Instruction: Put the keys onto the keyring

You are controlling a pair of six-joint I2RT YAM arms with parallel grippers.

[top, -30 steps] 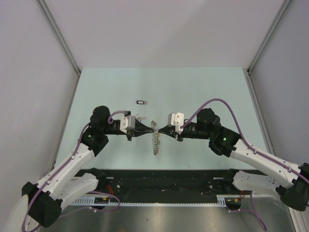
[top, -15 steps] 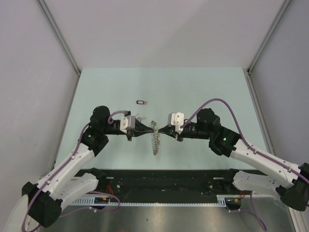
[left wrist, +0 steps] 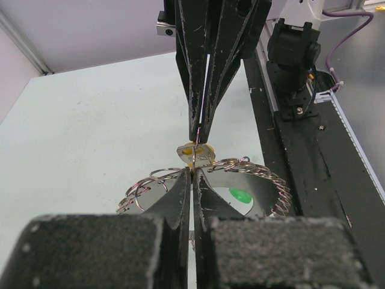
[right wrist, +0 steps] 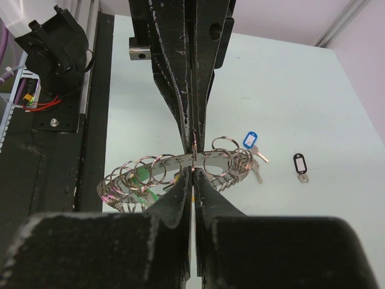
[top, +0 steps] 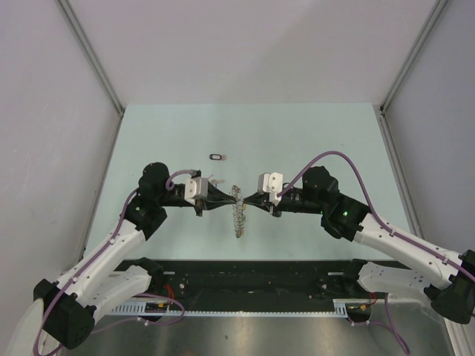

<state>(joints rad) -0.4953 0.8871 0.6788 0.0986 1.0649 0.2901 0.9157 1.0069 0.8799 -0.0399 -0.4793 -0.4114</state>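
Two closed pincers are pictured meeting tip to tip above the pale green desk (top: 312, 141). At left, the left pincer (left wrist: 192, 176), jaws fully shut, is clamped on the rim of the large silver-grey metal keyring (left wrist: 267, 177) with its toothed edge, evidently so that the floppy hoop is held up and steadied. At centre, a small metal key with a yellow plastic tag (left wrist: 198, 154) is presented right at that rim, apparently for threading. At right, the right pincer (right wrist: 192, 176), equally shut, appears to be pinching that yellow-tagged key.

Four keys are counted: the yellow one, a green-tagged key (left wrist: 240, 195) seen within the hoop, a blue-tagged key (right wrist: 249, 139) lying on the desk below the ring, and a black-tagged key (right wrist: 299, 161) lying apart on the desk. Whether the green key is threaded cannot be told. One keyring is seen.
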